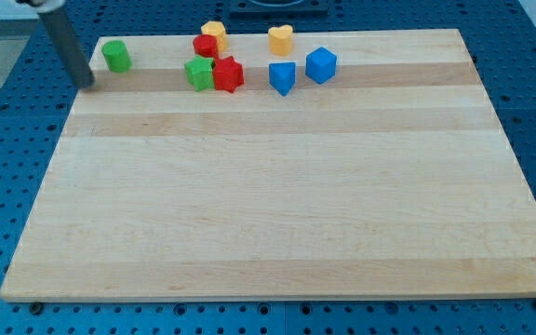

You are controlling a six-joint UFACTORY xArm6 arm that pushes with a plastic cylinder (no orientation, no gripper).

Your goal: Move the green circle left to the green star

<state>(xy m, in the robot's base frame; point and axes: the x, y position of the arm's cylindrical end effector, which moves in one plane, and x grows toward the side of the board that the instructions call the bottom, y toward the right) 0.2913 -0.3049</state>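
The green circle (pixel 115 55) stands near the board's top left corner. The green star (pixel 198 73) lies to its right, touching the red star (pixel 228 73). My tip (pixel 87 82) is at the end of the dark rod, just left of and a little below the green circle, close to it but apart. The green star is well to the tip's right.
A red block (pixel 204 46) and a yellow block (pixel 214 34) sit above the green star. A yellow heart (pixel 280 39), a blue triangle (pixel 283 77) and a blue cube (pixel 321 65) lie further right. The wooden board (pixel 277 205) rests on a blue perforated table.
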